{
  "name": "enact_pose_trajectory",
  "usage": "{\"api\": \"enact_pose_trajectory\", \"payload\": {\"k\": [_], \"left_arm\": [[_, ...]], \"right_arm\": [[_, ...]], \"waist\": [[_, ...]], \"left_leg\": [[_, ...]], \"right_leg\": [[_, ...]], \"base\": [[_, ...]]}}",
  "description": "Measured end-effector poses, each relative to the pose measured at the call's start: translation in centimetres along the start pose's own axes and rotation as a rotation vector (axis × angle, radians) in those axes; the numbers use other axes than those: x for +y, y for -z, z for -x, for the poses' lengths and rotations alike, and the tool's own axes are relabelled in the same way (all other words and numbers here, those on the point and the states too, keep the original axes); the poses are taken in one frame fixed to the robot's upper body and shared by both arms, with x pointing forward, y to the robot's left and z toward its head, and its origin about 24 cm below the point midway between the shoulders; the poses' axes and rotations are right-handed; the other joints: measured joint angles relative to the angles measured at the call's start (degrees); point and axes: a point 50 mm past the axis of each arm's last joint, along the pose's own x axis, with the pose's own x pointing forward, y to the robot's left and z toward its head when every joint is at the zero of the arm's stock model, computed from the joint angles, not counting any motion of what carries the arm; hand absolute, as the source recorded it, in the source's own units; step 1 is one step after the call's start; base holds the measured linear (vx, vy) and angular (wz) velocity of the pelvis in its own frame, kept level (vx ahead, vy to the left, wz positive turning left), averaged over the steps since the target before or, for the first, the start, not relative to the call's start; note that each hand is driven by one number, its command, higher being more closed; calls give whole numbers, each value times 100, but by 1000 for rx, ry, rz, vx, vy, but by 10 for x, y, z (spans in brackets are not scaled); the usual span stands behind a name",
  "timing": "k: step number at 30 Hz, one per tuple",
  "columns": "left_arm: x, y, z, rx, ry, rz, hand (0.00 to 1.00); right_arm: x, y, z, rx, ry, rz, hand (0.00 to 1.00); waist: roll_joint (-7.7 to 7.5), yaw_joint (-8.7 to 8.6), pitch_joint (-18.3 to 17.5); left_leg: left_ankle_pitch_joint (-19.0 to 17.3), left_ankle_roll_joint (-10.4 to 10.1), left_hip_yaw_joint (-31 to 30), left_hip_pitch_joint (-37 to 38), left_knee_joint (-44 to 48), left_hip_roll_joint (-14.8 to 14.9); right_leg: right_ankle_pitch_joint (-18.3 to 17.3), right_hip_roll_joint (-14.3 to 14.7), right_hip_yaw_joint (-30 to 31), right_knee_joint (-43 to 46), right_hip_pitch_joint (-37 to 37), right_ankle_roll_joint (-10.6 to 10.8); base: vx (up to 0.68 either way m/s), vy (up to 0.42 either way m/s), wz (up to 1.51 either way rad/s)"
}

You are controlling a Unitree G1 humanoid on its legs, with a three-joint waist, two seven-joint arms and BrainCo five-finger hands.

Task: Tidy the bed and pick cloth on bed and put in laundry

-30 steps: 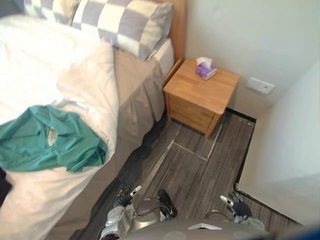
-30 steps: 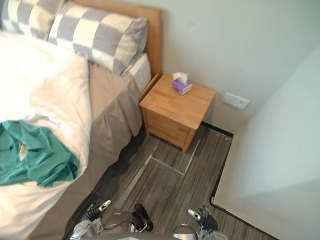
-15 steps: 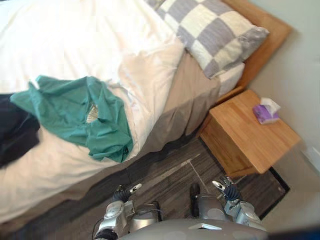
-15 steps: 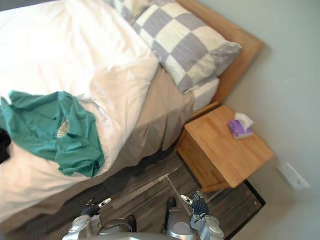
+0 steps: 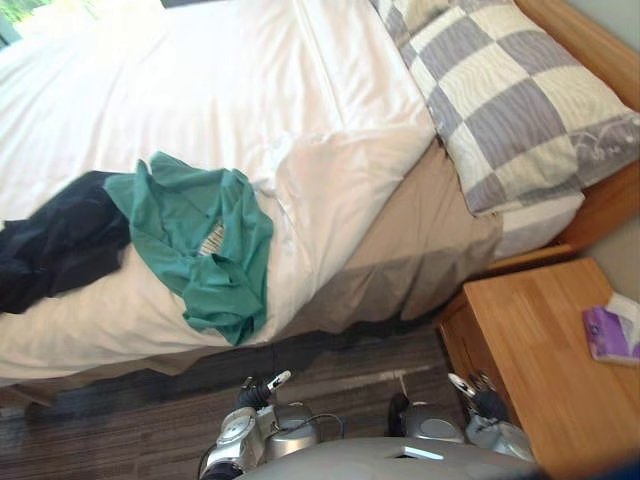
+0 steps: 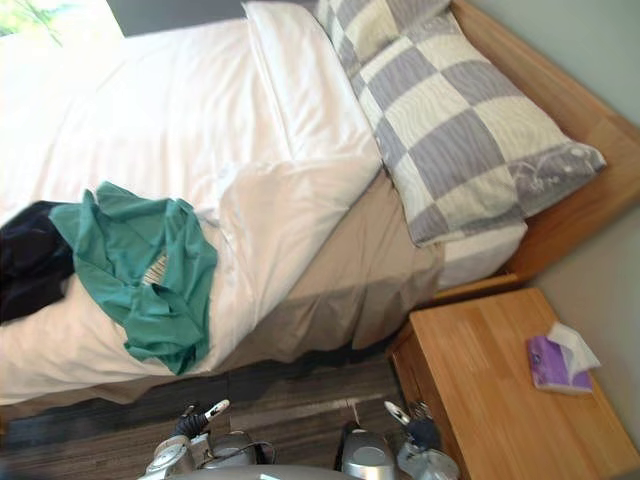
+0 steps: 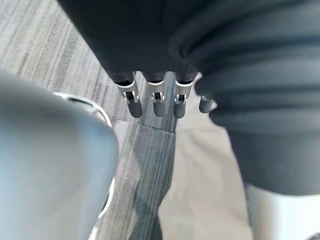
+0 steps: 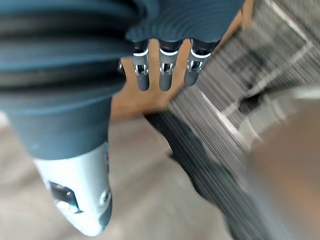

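crumpled teal cotton garment (image 5: 200, 240): we see it lying on the white duvet (image 5: 300, 90), at the near side of the bed. its lower end hangs toward the mattress edge and nothing holds it.
long axis: it runs on a slant, from the far left end by the bed's middle down to the near right end at the edge.
dark navy crumpled garment (image 5: 50, 245): it touches the teal one on its left side, further from us.
left hand (image 5: 253, 393): it hangs low over the grey plank floor (image 5: 340, 360). in its wrist view the fingers (image 7: 156, 97) are straight and hold nothing.
right hand (image 5: 482, 398): it hangs low beside the pale wooden nightstand (image 5: 530, 350), its fingers (image 8: 164, 75) straight and empty.
key relation: the teal garment lies ahead of and above both hands, to the left. its near end is almost straight ahead of the left hand, while the right hand is well apart from it.
our judgement: the right arm is the one to reach, up and left.
grey-and-cream checked pillow (image 5: 520, 100): it lies at the head of the bed, well apart from the clothes.
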Motion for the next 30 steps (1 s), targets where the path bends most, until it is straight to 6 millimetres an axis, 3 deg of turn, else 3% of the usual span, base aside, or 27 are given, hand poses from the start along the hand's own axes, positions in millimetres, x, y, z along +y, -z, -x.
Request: {"api": "enact_pose_trajectory", "payload": {"k": [1,2,5,8,10,11,13,15,17,18,19,22,23,24,25,26,27,30], "left_arm": [[1,1,0,1,-1,-1,0],[6,0,0,-3,-14,4,0],[16,-4,0,-19,-25,-26,0],[20,-5,0,-6,-21,-74,0],[20,-4,0,9,-6,-99,0],[22,-5,0,12,-8,-107,0],[30,-9,-1,25,-13,-151,0],[38,-18,-3,27,-30,-186,0],[46,-24,-4,36,-58,-203,0],[51,-30,-5,32,-72,-212,0],[51,-34,-6,37,-76,-210,0],[59,-40,-7,34,-97,-218,0],[59,-41,-7,32,-98,-215,0],[56,-41,-7,33,-92,-219,0],[55,-40,-7,34,-88,-217,0],[54,-41,-8,33,-83,-217,0],[52,-42,-8,29,-75,-215,0],[40,-38,-9,29,-17,-202,0]], "right_arm": [[-4,-3,0,-10,13,2,0],[-9,-5,0,-17,36,4,0],[-8,-14,-2,-54,40,39,0],[-8,-60,-5,-266,75,53,0],[-3,-106,-2,-453,69,82,0],[3,-127,-1,-532,62,110,0],[24,-169,8,-706,39,188,0],[54,-210,17,-863,-10,288,0],[86,-240,24,-974,-79,378,0],[107,-258,31,-1039,-130,418,0],[124,-275,40,-1105,-168,462,0],[155,-312,73,-1297,-244,576,0],[159,-318,80,-1333,-252,604,0],[167,-325,90,-1389,-264,663,0],[172,-327,93,-1406,-270,695,0],[180,-326,95,-1424,-283,753,0],[187,-325,97,-1439,-287,809,0],[205,-327,94,-1447,-279,939,0]], "waist": [[15,-2,-9],[-24,14,-36],[-290,58,-144],[-364,30,-195],[-381,-2,-193],[-464,-13,-150],[-594,-17,-137],[-812,24,-41],[-876,71,32],[-857,70,129],[-785,78,219],[-827,122,201],[-850,112,187],[-885,88,164],[-897,68,155],[-954,53,119],[-1012,97,62],[-608,83,79]], "left_leg": [[287,88,11,3,-347,-70],[320,213,19,186,-590,-190],[383,299,-10,281,-868,-403],[556,403,-111,388,-1286,-646],[739,485,-182,480,-1660,-815],[802,519,-200,498,-1779,-871],[848,560,-309,512,-1866,-993],[651,644,-365,516,-1796,-1037],[606,702,-506,482,-1696,-962],[556,754,-674,485,-1558,-813],[468,750,-821,447,-1400,-597],[441,729,-1145,399,-1394,-504],[456,721,-1202,387,-1401,-555],[497,716,-1309,381,-1368,-685],[490,702,-1377,375,-1346,-753],[450,643,-1433,324,-1304,-892],[397,572,-1435,296,-1293,-967],[388,472,-1394,159,-1285,-847]], "right_leg": [[-16,-3,-8,-2,32,58],[-73,-40,9,-24,130,192],[-82,-172,-6,-114,168,321],[-113,-326,-73,-60,131,441],[-218,-456,-101,136,6,589],[-250,-484,-112,197,-20,620],[-369,-648,-249,354,-29,788],[-399,-810,-277,763,-89,879],[-164,-828,-30,1480,-400,1131],[86,-665,244,2108,-777,1010],[-135,-313,605,2058,-899,916],[-144,176,1290,1199,-1138,977],[-92,197,1389,1056,-1190,967],[87,182,1513,832,-1228,753],[236,160,1538,699,-1222,681],[764,119,1547,408,-1178,610],[704,46,1431,272,-1127,525],[689,100,1292,19,-1101,519]], "base": [[109,128,15],[123,106,21],[82,100,17],[-6,84,18],[-45,75,19],[-46,73,19],[-50,77,33],[-34,68,32],[-26,91,32],[28,66,49],[49,44,47],[77,7,66],[123,-45,75],[126,-50,59],[184,-77,74],[182,-111,55],[186,-124,42],[197,-104,24]]}}
